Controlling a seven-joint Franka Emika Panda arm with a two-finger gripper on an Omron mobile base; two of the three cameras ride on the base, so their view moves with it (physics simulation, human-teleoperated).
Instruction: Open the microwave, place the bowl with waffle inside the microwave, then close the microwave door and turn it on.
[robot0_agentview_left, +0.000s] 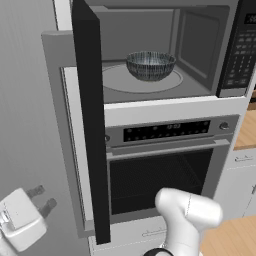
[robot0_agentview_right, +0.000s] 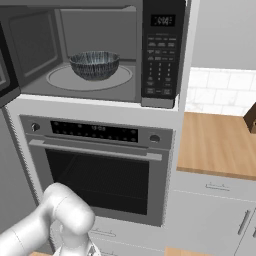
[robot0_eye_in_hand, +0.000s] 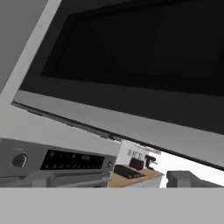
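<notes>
The microwave (robot0_agentview_left: 195, 95) stands open, its keypad panel (robot0_agentview_right: 162, 55) on the right. On the round turntable (robot0_agentview_left: 117, 82) inside sits the patterned blue-grey bowl (robot0_agentview_left: 150, 65), also seen from the other side as the bowl (robot0_agentview_right: 94, 65). The bowl's wall hides any waffle. The microwave door (robot0_agentview_left: 90, 125) is swung out towards me, edge-on. My gripper (robot0_agentview_left: 44, 198) hangs low and left of the door, outside it, open with nothing between its fingers. In the hand view the door's dark window (robot0_eye_in_hand: 131, 43) looms close above.
Below the microwave is the oven (robot0_agentview_left: 160, 170) with its control strip (robot0_agentview_right: 95, 131) and horizontal bar handle. A wooden counter (robot0_agentview_right: 215, 145) with white drawers lies to the right. A plain grey wall (robot0_agentview_left: 25, 100) runs along the left, close to the gripper.
</notes>
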